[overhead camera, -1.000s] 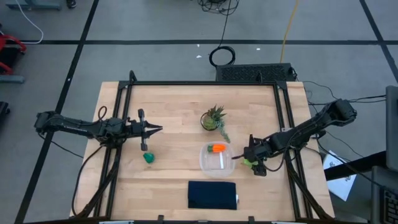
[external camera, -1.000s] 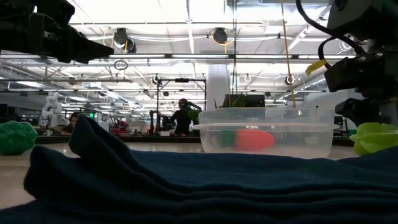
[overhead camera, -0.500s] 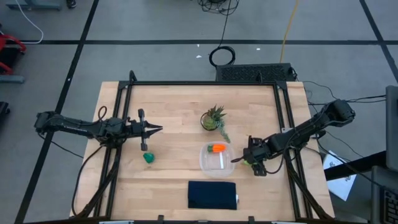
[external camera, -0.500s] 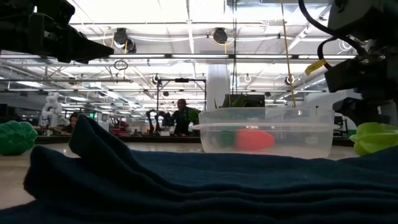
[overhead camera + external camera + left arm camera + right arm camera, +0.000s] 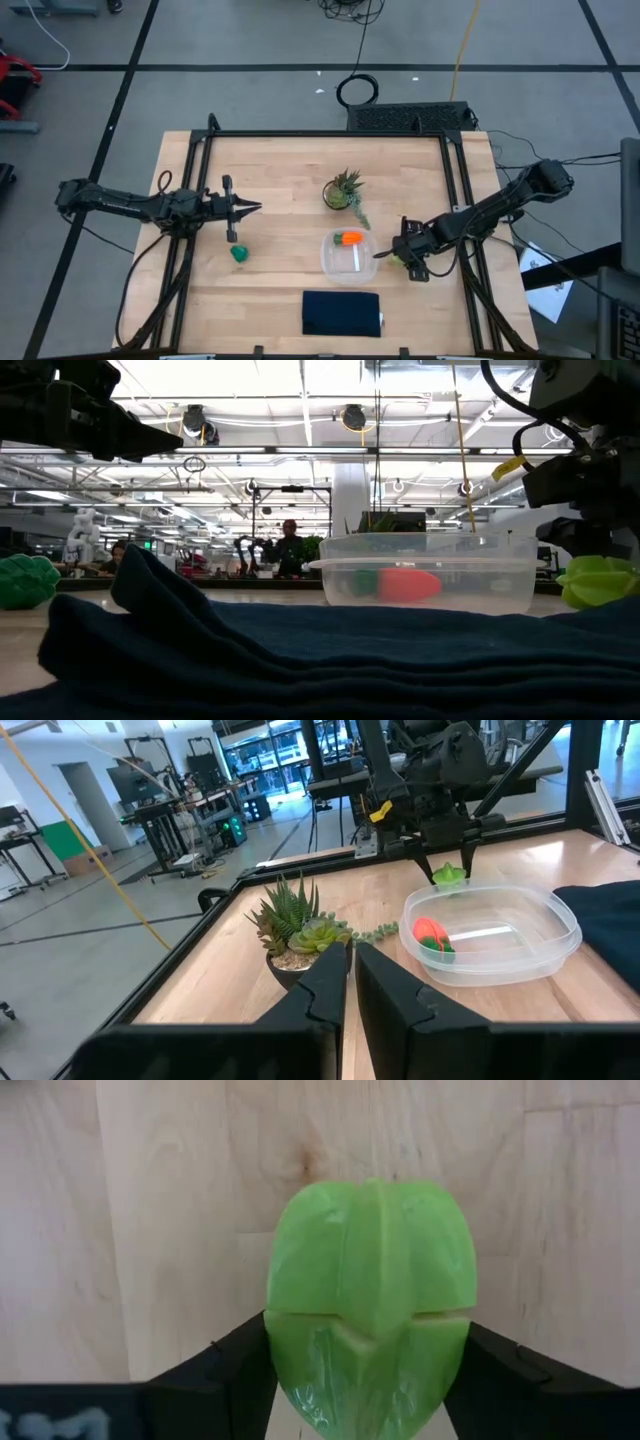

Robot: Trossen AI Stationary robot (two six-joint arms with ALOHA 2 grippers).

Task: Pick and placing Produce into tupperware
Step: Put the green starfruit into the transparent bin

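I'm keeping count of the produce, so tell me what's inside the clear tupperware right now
Inside the tupperware lies only the carrot, orange with a green top, near its far wall. The right gripper has the lime-green piece outside it. The dark green piece is elsewhere on the table.

From the high view we look straight down on the whole tabletop (image 5: pixel 280 180) and both arms. The low view sits at tabletop height, very near the dark cloth (image 5: pixel 300 660), and faces the room behind. The left wrist view looks across the tupperware (image 5: pixel 495 935), which the high and low views also show. The right wrist view looks very closely at the lime-green piece (image 5: pixel 368 1295).
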